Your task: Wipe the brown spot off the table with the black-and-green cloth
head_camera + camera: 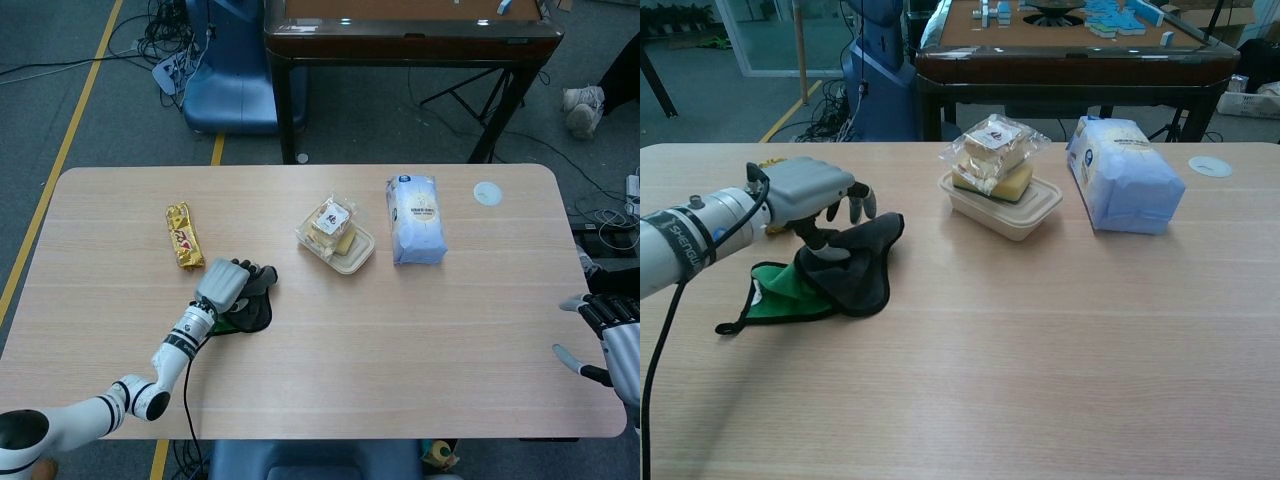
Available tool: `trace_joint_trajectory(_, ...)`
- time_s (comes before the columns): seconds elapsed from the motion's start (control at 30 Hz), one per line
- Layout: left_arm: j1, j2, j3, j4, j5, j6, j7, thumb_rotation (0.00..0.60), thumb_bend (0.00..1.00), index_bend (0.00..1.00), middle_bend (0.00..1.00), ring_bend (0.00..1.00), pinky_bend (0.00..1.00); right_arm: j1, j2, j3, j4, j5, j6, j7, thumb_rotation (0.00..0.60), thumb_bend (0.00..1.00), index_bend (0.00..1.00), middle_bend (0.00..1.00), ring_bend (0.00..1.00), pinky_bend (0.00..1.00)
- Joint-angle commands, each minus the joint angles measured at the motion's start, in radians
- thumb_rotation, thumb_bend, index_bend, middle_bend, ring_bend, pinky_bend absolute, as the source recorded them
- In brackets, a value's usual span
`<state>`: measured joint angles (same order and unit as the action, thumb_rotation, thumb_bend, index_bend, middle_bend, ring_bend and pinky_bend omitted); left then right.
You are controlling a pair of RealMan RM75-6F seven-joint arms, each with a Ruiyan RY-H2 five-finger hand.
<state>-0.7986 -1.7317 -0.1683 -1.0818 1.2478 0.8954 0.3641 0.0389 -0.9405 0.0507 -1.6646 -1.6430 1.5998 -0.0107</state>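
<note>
**Cloth let go at the table's left, spot not seen**

The black-and-green cloth is being let go by the left robot hand, bunched on the table just beside the gold snack bar. The right robot hand is held off the table's right edge, fingers apart and empty. No brown spot can be made out. No wiping stroke is under way; the left hand is opening and rising off the cloth.

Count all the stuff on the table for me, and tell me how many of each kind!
Cloths: 1, the black-and-green cloth under the left hand
Snack bars: 1, the gold-wrapped bar
Food boxes: 1, the beige box
Sponges: 1, the yellow sponge on the box
Wrapped breads: 1, the bread in clear wrap on the box
Bags: 1, the pale blue bag
Round stickers: 1, the white disc
Total: 7
</note>
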Motion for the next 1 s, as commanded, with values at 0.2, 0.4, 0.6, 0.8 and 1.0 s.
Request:
trace_joint_trajectory(0.2, 0.039, 0.137, -0.054, -0.23, -0.163, -0.015, 0.05, 0.6, 0.17, 0.0, 0.0, 0.0, 0.29, 0.003, 0.001, 0.002, 0.0, 0.005, -0.005, -0.001, 0.6, 0.25, 0.37, 0.36, 0.32, 0.29)
trace_joint_trajectory(0.4, 0.099, 0.217, -0.049, -0.324, -0.138, 0.078, -0.01, 0.6, 0.17, 0.0, 0.0, 0.01, 0.28, 0.011, 0.001, 0.004, 0.003, 0.009, -0.018, -0.001, 0.6, 0.25, 0.37, 0.36, 0.32, 0.29)
trace_joint_trajectory(0.6, 0.198, 0.302, -0.011, -0.392, -0.1, 0.191, -0.074, 0.6, 0.17, 0.0, 0.0, 0.02, 0.28, 0.024, 0.002, 0.007, 0.005, 0.022, -0.043, -0.002, 0.6, 0.25, 0.37, 0.36, 0.32, 0.29)
trace_joint_trajectory(0.8, 0.297, 0.374, 0.045, -0.436, -0.071, 0.289, -0.093, 0.6, 0.17, 0.01, 0.0, 0.02, 0.28, 0.043, -0.006, 0.008, 0.005, 0.026, -0.074, -0.012, 0.6, 0.25, 0.37, 0.36, 0.32, 0.29)
trace_joint_trajectory(1.0, 0.397, 0.416, 0.077, -0.471, -0.035, 0.415, -0.13, 0.6, 0.17, 0.04, 0.0, 0.02, 0.28, 0.068, -0.018, 0.007, 0.009, 0.019, -0.109, -0.02, 0.6, 0.25, 0.37, 0.36, 0.32, 0.29)
